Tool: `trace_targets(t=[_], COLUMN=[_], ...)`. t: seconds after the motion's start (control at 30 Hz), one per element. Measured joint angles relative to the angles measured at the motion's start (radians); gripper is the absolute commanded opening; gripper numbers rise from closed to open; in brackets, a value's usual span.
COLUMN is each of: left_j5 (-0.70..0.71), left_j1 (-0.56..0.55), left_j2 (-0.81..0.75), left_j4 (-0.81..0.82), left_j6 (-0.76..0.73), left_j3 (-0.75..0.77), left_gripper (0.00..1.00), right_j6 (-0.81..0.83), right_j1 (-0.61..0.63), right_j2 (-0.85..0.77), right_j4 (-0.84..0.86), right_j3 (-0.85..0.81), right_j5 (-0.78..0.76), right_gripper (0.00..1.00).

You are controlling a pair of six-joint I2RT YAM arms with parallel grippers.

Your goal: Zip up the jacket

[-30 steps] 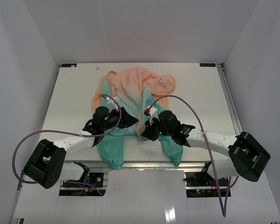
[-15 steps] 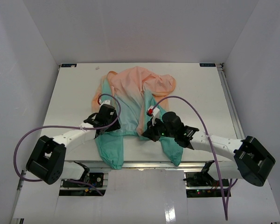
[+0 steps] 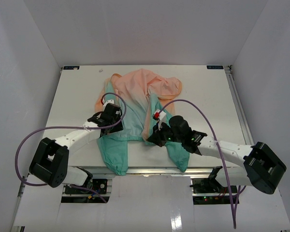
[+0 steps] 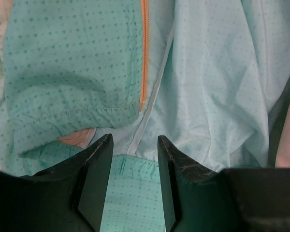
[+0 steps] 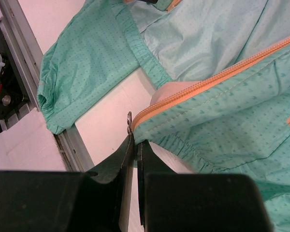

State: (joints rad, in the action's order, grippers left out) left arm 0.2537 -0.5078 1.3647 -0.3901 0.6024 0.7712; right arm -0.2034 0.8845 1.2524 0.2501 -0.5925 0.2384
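Note:
The jacket (image 3: 135, 94) lies open on the white table, peach at the far end and teal at the near end. My left gripper (image 3: 112, 122) is open and empty above its left teal panel; in the left wrist view its jaws (image 4: 134, 159) stand apart over a teal hem, with an orange zipper strip (image 4: 144, 58) just beyond. My right gripper (image 3: 151, 138) is shut on the bottom corner of the right panel (image 5: 217, 125), right below the small metal zipper pull (image 5: 129, 122) at the end of the orange zipper (image 5: 217, 77).
The table's near edge and metal rail (image 5: 19, 58) run close beside my right gripper. A teal sleeve (image 3: 115, 157) reaches the near table edge (image 3: 150, 170). Grey walls (image 3: 34, 72) enclose the table on three sides.
My left gripper has drawn back from the jacket's middle to the left panel and turned. My right gripper stays shut at the zipper end, nearly still.

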Motion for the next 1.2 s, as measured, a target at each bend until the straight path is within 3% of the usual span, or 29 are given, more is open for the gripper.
trace_targets(t=[0.87, 0.93, 1.03, 1.2], left_j5=[0.005, -0.003, -0.015, -0.026], left_j1=[0.059, 0.061, 0.061, 0.061], left_j2=[0.254, 0.272, 0.287, 0.287], left_j4=[-0.063, -0.062, -0.055, -0.054], left_j6=[-0.089, -0.095, -0.102, -0.105], left_j3=[0.142, 0.159, 0.175, 0.179], left_gripper=[0.5, 0.42, 0.19, 0.06], right_j6=[-0.006, -0.007, -0.007, -0.007], right_j1=[-0.001, -0.001, -0.001, -0.001], right_j2=[-0.005, -0.005, -0.005, -0.005], right_j4=[0.003, 0.003, 0.003, 0.002], right_j3=[0.0, 0.0, 0.0, 0.0], right_j5=[0.008, 0.008, 0.008, 0.008], right_gripper=[0.08, 0.08, 0.08, 0.08])
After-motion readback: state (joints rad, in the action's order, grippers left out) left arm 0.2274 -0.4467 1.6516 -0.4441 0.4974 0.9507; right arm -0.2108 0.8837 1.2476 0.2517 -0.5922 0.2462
